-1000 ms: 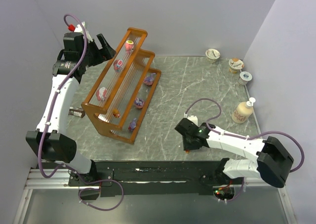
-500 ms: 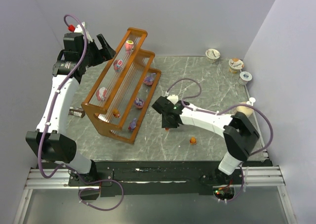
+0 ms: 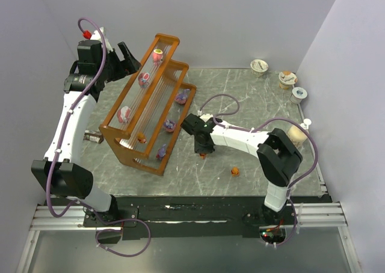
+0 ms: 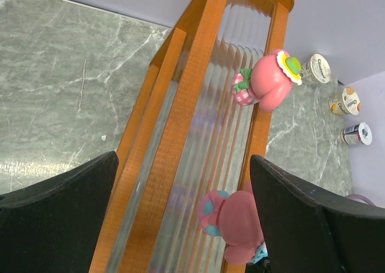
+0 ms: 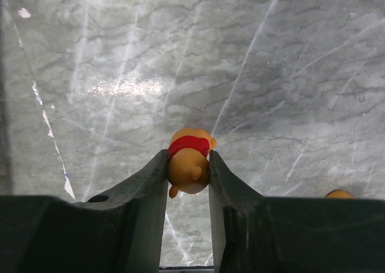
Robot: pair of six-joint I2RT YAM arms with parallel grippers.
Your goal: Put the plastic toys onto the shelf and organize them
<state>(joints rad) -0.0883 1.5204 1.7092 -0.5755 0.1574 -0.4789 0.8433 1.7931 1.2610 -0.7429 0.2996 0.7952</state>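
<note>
**Orange toy in hand, close to the shelf**

From above: gripping an orange toy in the right claw, low over the table, near the front of the shelf. Looks like the bring-it-over step. Next, probably: set down gently on the table in front of the shelf. Can count seven toys on the shelf: three pink on top, one orange in the middle, three purple at the bottom. Leaves a spare orange toy on the table.

Left wrist: holding the left claw wide apart and empty over the shelf, above two pink toys.

Right wrist: squeezing the orange toy between both fingers.
</note>
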